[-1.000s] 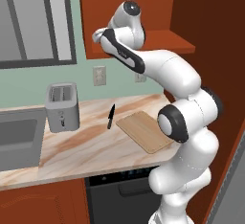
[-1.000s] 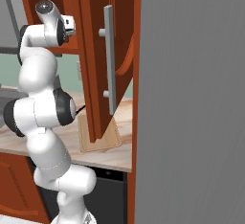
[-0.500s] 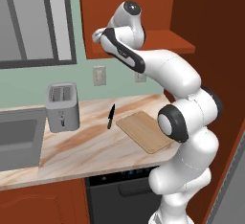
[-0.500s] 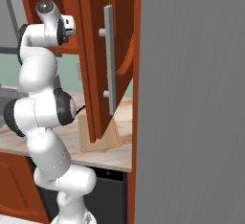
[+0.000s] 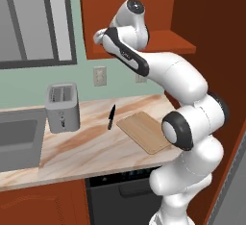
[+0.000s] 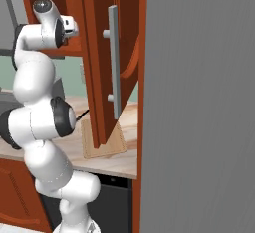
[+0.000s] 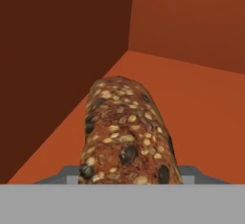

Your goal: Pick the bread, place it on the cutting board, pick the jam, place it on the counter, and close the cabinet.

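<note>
You are looking at a kitchen with a pale green wall and a beige marble counter (image 5: 91,144) running across the lower half of the left base frame. In the hand view the gripper (image 7: 129,180) is sitting at the bottom centre with its jaws drawn narrow against the bread (image 7: 127,134), a seeded brown loaf lying on the shelf floor of the cabinet (image 7: 191,98); the fingers themselves are showing in front of the loaf, which is filling the lower middle of that frame. Moving outward, the arm is reaching up into the cabinet at the top centre of the left base frame. Below, the cutting board (image 5: 144,131) is lying bare at centre right, a black knife (image 5: 111,117) just left of it, a toaster (image 5: 62,107) further left. In the right base frame the cabinet door (image 6: 102,62) is standing open, its grey handle (image 6: 113,62) upright.
</note>
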